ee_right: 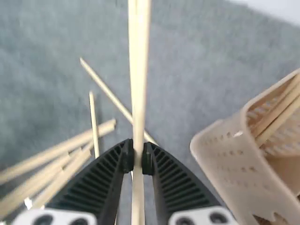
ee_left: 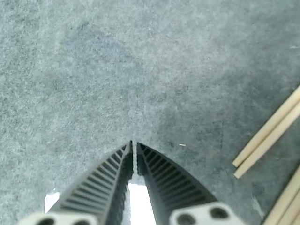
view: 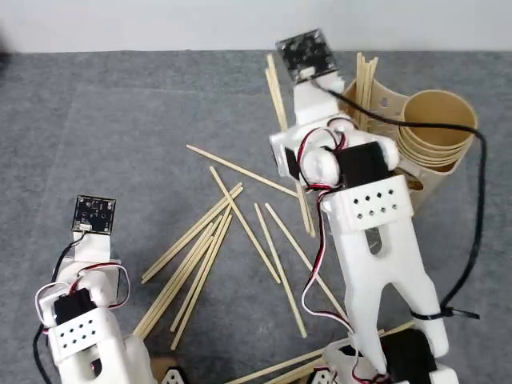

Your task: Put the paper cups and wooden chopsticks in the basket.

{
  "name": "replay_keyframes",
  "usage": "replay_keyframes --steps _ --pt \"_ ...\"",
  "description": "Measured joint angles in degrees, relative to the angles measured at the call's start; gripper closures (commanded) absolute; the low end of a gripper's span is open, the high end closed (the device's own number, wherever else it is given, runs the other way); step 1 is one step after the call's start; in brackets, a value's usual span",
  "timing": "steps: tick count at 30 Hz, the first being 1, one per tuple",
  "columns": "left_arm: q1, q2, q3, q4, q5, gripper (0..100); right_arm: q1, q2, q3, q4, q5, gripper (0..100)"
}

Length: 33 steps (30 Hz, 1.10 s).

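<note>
Table [view: 120, 112] covered in grey felt-like cloth, with a pale wall [view: 160, 20] along the top edge of the high view. The basket [view: 384, 108], beige and perforated, stands at the upper right of that view, just beside the right arm [view: 376, 240], which runs from the bottom edge up to the upper centre. Cups [view: 436, 120], nested in one stack, sit in the right part of the basket with the mouth tilted toward the camera. Several upright sticks [view: 364, 80] stand in its left part. Loose chopsticks [view: 200, 248] lie fanned across the centre of the table, some crossing one another, and more lie at the bottom edge near the base of the right arm. In the right wrist view the right gripper [ee_right: 137, 147] has its jaws closed on a held pair [ee_right: 139, 70] of chopsticks. The pair runs from between the jaws to the top edge of the frame and also passes back below them toward the bottom edge. In the same view a basket corner [ee_right: 243, 154] sits at the lower right, near the jaws but apart from the held pair, and loose chopsticks lie on the cloth at the left. The left arm [view: 80, 320] stands at the lower left of the high view. In the left wrist view the left gripper [ee_left: 134, 146] has its jaws drawn together to a hairline gap with nothing between them, over bare cloth. Stick ends [ee_left: 267, 136] enter at the right edge of that frame, well apart from the jaws.
</note>
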Motion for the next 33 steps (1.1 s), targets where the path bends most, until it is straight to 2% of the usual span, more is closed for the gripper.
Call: replay_keyframes --steps 8,19,23,26,33 --pt "0.00 0.00 0.00 0.00 0.00 98 0.09 0.00 -10.02 -1.41 -2.37 99.1" --pt "0.00 0.00 0.00 0.00 -1.41 98 8.00 -9.93 -10.55 -13.71 0.35 99.1" --pt "0.00 0.00 0.00 0.00 -1.49 98 12.31 -12.40 -3.25 -23.91 0.35 99.1" --pt "0.00 0.00 0.00 0.00 -1.49 98 15.38 -13.01 5.01 -35.25 0.35 99.2" --pt "0.00 0.00 0.00 0.00 -1.49 98 18.73 -13.01 23.12 -55.47 0.53 99.2"
